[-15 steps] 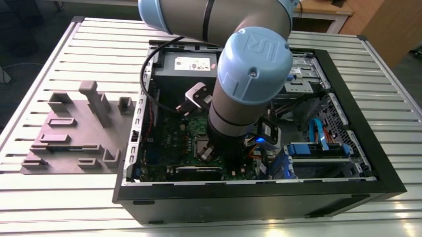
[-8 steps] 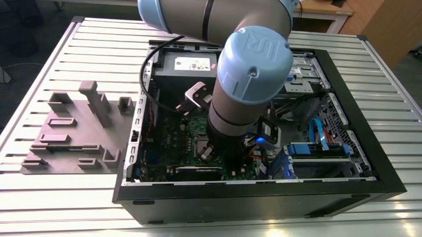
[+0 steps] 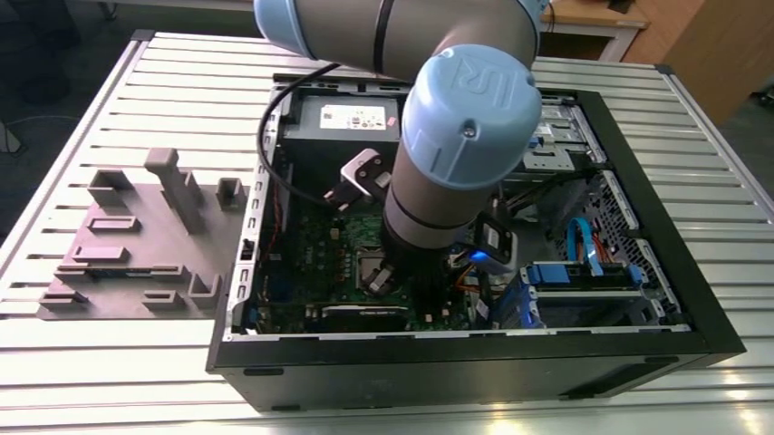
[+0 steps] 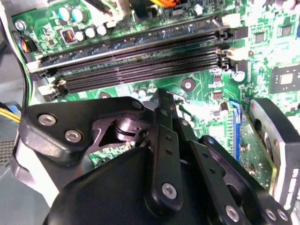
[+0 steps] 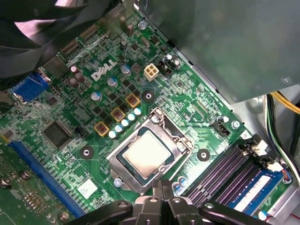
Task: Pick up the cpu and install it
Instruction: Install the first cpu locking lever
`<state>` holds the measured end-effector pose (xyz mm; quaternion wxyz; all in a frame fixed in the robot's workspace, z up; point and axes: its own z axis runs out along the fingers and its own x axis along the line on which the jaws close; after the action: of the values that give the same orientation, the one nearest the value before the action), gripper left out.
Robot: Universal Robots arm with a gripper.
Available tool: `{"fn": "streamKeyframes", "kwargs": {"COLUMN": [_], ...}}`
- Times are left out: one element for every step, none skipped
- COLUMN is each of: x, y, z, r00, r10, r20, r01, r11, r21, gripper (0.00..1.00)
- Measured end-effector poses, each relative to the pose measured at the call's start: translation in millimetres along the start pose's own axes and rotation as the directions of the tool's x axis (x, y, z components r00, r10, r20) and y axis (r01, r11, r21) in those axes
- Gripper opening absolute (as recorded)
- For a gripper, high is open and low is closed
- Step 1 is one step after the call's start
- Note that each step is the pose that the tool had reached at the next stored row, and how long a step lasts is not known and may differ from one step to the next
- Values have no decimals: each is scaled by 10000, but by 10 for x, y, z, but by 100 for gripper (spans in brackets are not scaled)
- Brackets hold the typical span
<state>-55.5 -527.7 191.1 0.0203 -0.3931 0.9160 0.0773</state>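
The cpu (image 5: 146,152), a small square chip with a pale silver top, lies flat inside the metal socket frame (image 5: 180,149) on the green motherboard (image 5: 93,117). In the first wrist view my gripper (image 5: 162,186) hovers just beside the socket's edge, its two black fingers pressed together with nothing between them. The second wrist view has the same shut fingers (image 4: 164,108) above the board near the black memory slots (image 4: 140,61). In the exterior view the arm reaches down into the open computer case (image 3: 472,362), with the gripper (image 3: 384,276) low over the motherboard.
A big grey box with a white label (image 3: 351,118) sits at the case's far end. Blue drive brackets (image 3: 581,276) and cables lie toward the exterior view's right. A grey fixture plate (image 3: 121,245) lies on the slatted table at the exterior view's left. A black fan (image 5: 33,28) overhangs the board.
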Motion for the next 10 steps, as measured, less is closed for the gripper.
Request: {"fn": "streamKeyframes", "kwargs": {"x": [-6,-9,-7,-2,4,11,18,25,30,31], "y": [-9,-15,-19,-23,-31,-38,-46,-52,-55,-56], "z": [0,2,4,7,7,6,6,6,5,6], "r00": [10000,10000,10000,10000,10000,10000,10000,10000,10000,10000], "r10": [0,-2,-2,-1,-3,-4,-5,-5,-3,-3], "r20": [2,4,5,6,6,5,7,6,5,6], "r01": [0,2,2,1,3,4,5,5,3,3], "r11": [10000,10000,10000,10000,10000,10000,10000,10000,10000,10000], "r21": [-2,-4,-3,-3,-3,0,-2,-2,-1,1], "gripper": [10,10,10,10,10,10,10,10,10,10]}}
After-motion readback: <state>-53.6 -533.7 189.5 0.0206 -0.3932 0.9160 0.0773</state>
